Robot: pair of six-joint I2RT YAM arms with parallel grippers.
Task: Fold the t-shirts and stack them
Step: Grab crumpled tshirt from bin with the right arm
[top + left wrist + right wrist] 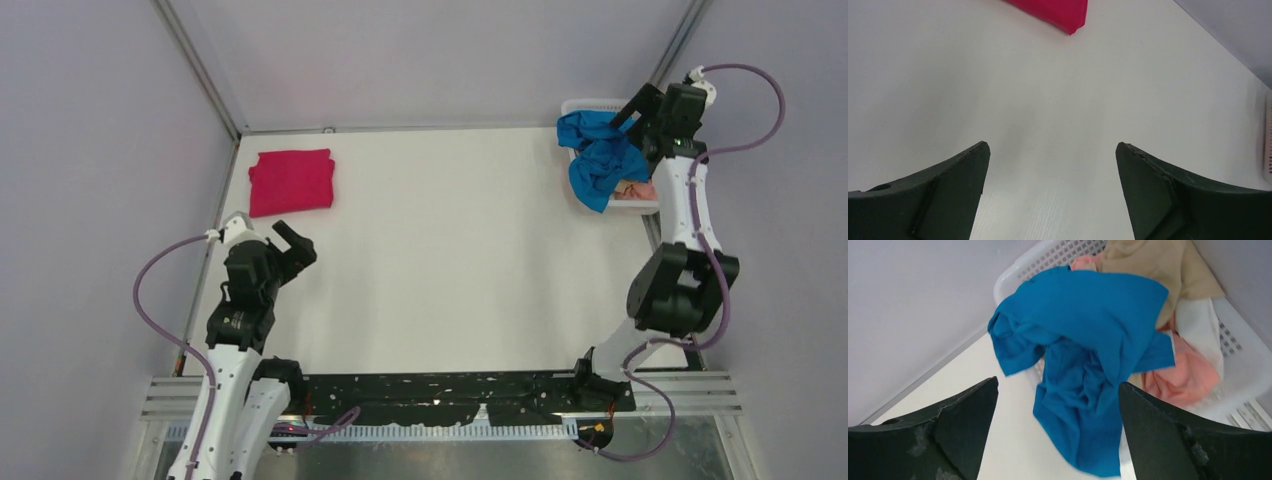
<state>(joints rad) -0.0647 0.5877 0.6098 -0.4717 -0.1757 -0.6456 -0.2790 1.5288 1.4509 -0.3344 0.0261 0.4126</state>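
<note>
The magenta-red t-shirt [291,181] lies folded flat at the table's far left; its corner shows at the top of the left wrist view [1058,12]. The bright blue t-shirt [600,155] is crumpled and hangs over the rim of a white basket [590,105] at the far right; it also fills the right wrist view [1083,340]. My left gripper [292,242] is open and empty, just in front of the red shirt, with bare table between its fingers [1053,150]. My right gripper [1058,390] is open and empty above the blue shirt at the basket.
The white perforated basket [1248,365] also holds a beige garment [1163,265], a peach-pink one [1178,380] and a white one [1205,325]. Grey walls with metal frame posts close the table at the back and sides. A black perforated rail [450,395] runs along the near edge.
</note>
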